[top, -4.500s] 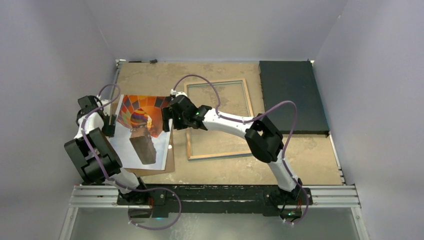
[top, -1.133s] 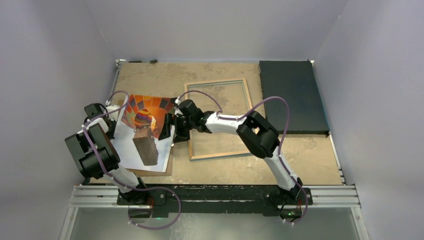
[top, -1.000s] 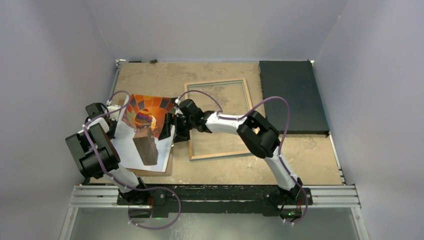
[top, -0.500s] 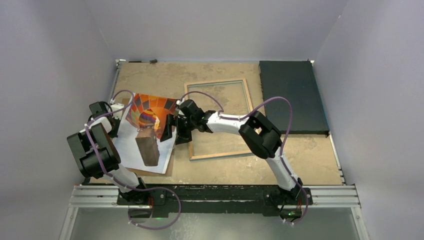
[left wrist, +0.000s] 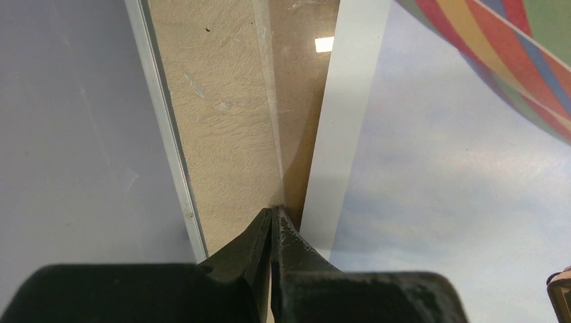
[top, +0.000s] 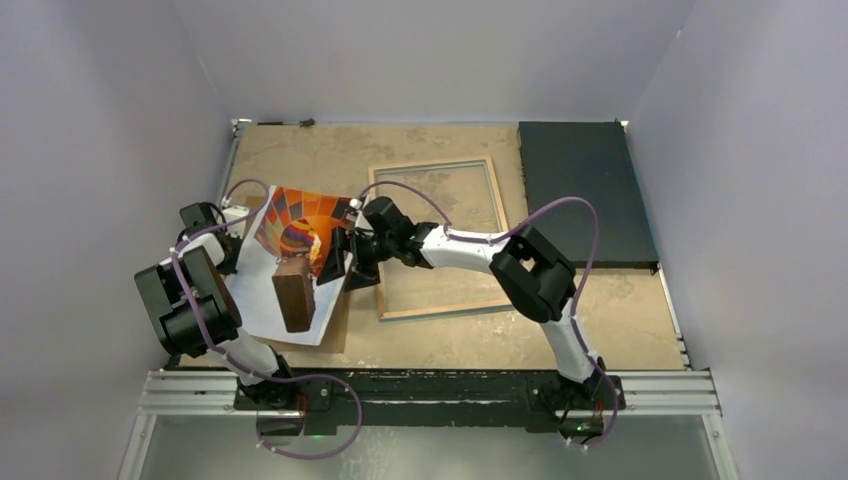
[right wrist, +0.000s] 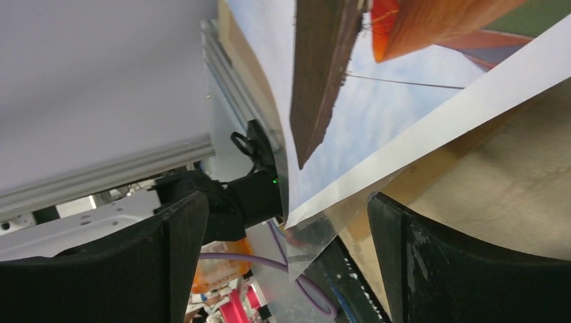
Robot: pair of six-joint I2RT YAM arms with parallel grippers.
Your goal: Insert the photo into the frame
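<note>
Photo (top: 262, 290) lies beside the frame (top: 430, 164), its edge between spread right jaws; left jaws pressed together.

Grey-walled booth around a sandy counter

Plain lilac-grey walls (top: 430, 50) close in the back, left and right, matt and softly, evenly lit. The counter (top: 620, 320) has a mottled tan top edged with thin metal strips (top: 232, 160). A dark mat (top: 585, 190) lies flat in its far right corner. A slotted aluminium rail (top: 440, 392) runs along the near edge, with a glossy grey surface (top: 450, 450) below it.
</note>
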